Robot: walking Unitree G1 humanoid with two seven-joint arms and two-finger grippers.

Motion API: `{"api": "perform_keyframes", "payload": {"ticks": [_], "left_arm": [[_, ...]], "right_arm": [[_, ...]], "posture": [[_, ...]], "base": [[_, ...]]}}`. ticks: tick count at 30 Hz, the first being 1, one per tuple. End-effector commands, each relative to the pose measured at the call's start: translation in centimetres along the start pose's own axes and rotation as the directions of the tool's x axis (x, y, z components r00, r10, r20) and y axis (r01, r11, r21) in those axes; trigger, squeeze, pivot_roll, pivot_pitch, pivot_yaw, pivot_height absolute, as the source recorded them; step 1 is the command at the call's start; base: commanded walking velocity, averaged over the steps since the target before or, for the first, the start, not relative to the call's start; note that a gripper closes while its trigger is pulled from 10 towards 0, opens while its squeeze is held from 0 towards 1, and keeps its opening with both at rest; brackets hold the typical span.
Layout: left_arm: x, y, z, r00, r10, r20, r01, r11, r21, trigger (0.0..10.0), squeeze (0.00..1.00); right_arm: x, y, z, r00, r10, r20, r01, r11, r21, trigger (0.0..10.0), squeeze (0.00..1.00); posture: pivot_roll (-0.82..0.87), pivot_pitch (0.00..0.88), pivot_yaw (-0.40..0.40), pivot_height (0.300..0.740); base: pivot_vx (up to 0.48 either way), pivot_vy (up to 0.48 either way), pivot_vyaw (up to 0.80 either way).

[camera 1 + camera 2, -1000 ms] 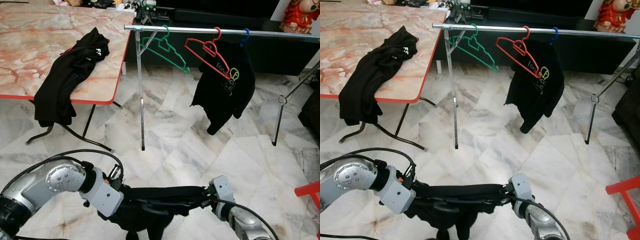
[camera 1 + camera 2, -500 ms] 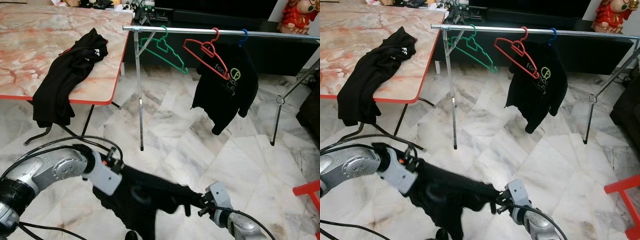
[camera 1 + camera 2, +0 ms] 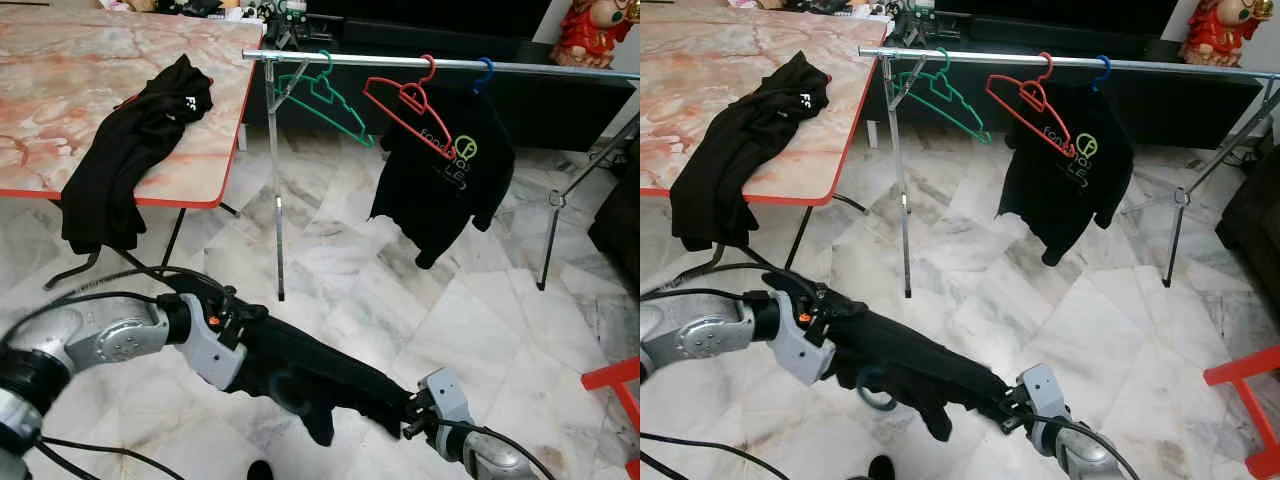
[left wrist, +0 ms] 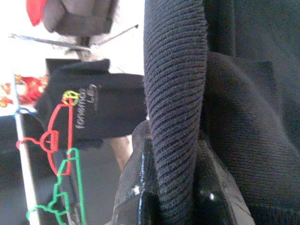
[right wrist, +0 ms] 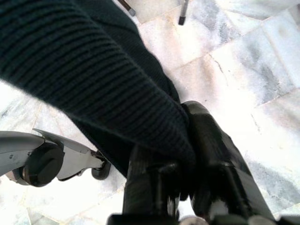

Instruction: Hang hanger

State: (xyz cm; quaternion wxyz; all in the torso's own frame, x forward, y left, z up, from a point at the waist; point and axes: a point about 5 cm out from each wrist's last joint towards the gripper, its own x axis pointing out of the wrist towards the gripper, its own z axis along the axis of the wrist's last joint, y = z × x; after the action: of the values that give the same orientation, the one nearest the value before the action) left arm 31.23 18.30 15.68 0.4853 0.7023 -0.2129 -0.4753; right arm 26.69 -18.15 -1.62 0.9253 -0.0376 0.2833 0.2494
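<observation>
A black garment (image 3: 310, 375) stretches across the lower middle of the head views, slung between the two arms above the marble floor (image 3: 340, 270). A bluish loop (image 3: 877, 388), perhaps part of a hanger, peeks out under the cloth; I cannot tell more. The left gripper (image 3: 243, 345), at lower left, has its fingers clamped on a ribbed edge of the garment, as the left wrist view shows with the knit band (image 4: 176, 117) pinched between the black fingers (image 4: 136, 187). The right gripper (image 3: 408, 417), at the lower centre-right, is likewise closed on the cloth's other end; in its wrist view the ribbed fabric (image 5: 93, 70) runs straight into the pinched fingers (image 5: 208, 154).

Higher in the frame stands the silver rail (image 3: 400, 62), spanning the upper middle to the right edge. On it hang a bare green hanger (image 3: 325, 92), a bare red hanger (image 3: 405, 100) and, just right of that, a blue hook (image 3: 485, 72) carrying a black shirt (image 3: 445, 175) with a pale logo. At upper left a marble-topped table (image 3: 60, 90) holds another black garment (image 3: 130, 150) drooping over its red edge.

To do this step well, I judge both grips should hold firm, keeping the cloth taut and level while it is raised toward the rail. Aim for the free stretch of bar left of the green hanger or between hangers, and avoid knocking the loose ones.
</observation>
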Motion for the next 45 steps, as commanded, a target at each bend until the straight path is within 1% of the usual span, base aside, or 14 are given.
{"api": "perform_keyframes", "payload": {"ticks": [1,8,16,19,20,27,34,37,38,39,40,41,42,45], "left_arm": [[-1.1,0.4,-0.2,0.999,0.025,0.027,-0.027,0.999,0.045,10.0,0.0],[-1.6,1.3,0.3,0.99,0.115,0.078,-0.124,0.984,0.127,10.0,0.0],[-0.2,1.0,2.2,0.967,0.151,0.204,-0.171,0.981,0.088,10.0,0.0],[0.4,-0.6,0.9,0.995,0.054,0.079,-0.059,0.996,0.067,10.0,0.0],[0.5,-1.4,-0.3,0.999,0.018,-0.041,-0.017,0.999,0.031,10.0,0.0],[0.0,-4.5,-3.2,0.906,-0.188,-0.38,0.103,0.967,-0.233,10.0,0.0],[0.6,-5.4,-2.5,0.886,-0.264,-0.382,0.177,0.952,-0.249,10.0,0.0],[1.7,-6.0,-1.2,0.905,-0.294,-0.307,0.171,0.913,-0.372,10.0,0.0],[2.1,-6.2,-0.2,0.929,-0.295,-0.222,0.176,0.882,-0.437,10.0,0.0],[2.2,-6.3,0.2,0.939,-0.297,-0.175,0.186,0.864,-0.467,10.0,0.0],[2.2,-6.3,0.2,0.939,-0.297,-0.175,0.186,0.864,-0.467,10.0,0.0],[2.1,-6.3,0.8,0.948,-0.297,-0.114,0.204,0.842,-0.499,10.0,0.0],[1.8,-6.2,1.5,0.954,-0.297,-0.038,0.233,0.815,-0.53,10.0,0.0],[1.0,-6.0,2.1,0.948,-0.314,0.043,0.281,0.771,-0.572,10.0,0.0]], "right_arm": [[-1.3,-1.0,-2.1,0.996,-0.042,-0.078,0.044,0.999,0.028,0.0,0.0],[-1.7,-0.9,-3.1,0.993,-0.036,-0.109,0.04,0.999,0.036,0.0,0.0],[-1.6,-0.6,-3.3,0.992,-0.039,-0.12,0.043,0.999,0.033,0.0,0.0],[-1.6,-0.7,-3.2,0.992,-0.047,-0.115,0.05,0.998,0.029,0.0,0.0],[-1.6,-0.9,-2.8,0.993,-0.067,-0.098,0.07,0.997,0.03,0.0,0.0],[-1.1,-2.2,0.2,0.994,-0.112,0.016,0.112,0.994,0.009,0.0,0.0],[-0.8,-2.5,1.1,0.994,-0.108,-0.017,0.107,0.993,-0.053,0.0,0.0],[-0.4,-2.3,1.4,0.995,-0.084,-0.058,0.08,0.995,-0.063,0.0,0.0],[-0.1,-1.9,1.4,0.995,-0.044,-0.09,0.039,0.997,-0.06,4.8,0.05],[-0.1,-1.7,1.1,0.993,-0.023,-0.112,0.016,0.998,-0.064,4.7,0.19],[-0.1,-1.7,1.1,0.993,-0.023,-0.112,0.016,0.998,-0.064,4.7,0.19],[-0.1,-1.5,0.8,0.991,-0.007,-0.133,-0.003,0.997,-0.076,3.4,0.49],[-0.2,-1.5,0.4,0.987,-0.005,-0.159,-0.008,0.997,-0.082,0.0,0.44],[-0.7,-1.9,-0.6,0.979,-0.035,-0.2,0.018,0.996,-0.087,0.0,0.41]], "posture": [[0.06,0.182,-0.092,0.74],[0.06,0.187,-0.094,0.74],[0.06,0.187,-0.093,0.74],[0.07,0.187,-0.09,0.74],[0.06,0.184,-0.088,0.74],[0.05,0.183,-0.085,0.74],[0.05,0.178,-0.084,0.74],[0.05,0.171,-0.086,0.74],[0.05,0.169,-0.088,0.74],[0.05,0.169,-0.088,0.74],[0.05,0.169,-0.088,0.74],[0.05,0.166,-0.089,0.74],[0.06,0.166,-0.091,0.74],[0.06,0.17,-0.092,0.74]], "base": [[0.0,0.0,0.0],[0.0,0.0,0.0],[0.0,0.0,0.0],[0.0,0.0,0.0],[0.0,0.0,0.0],[0.0,0.0,0.0],[0.0,0.0,0.0],[0.0,0.0,0.0],[0.0,0.0,0.0],[0.0,0.0,0.0],[0.0,0.0,0.0],[0.0,0.0,0.0],[0.0,0.0,0.0],[0.0,0.0,0.0]]}}
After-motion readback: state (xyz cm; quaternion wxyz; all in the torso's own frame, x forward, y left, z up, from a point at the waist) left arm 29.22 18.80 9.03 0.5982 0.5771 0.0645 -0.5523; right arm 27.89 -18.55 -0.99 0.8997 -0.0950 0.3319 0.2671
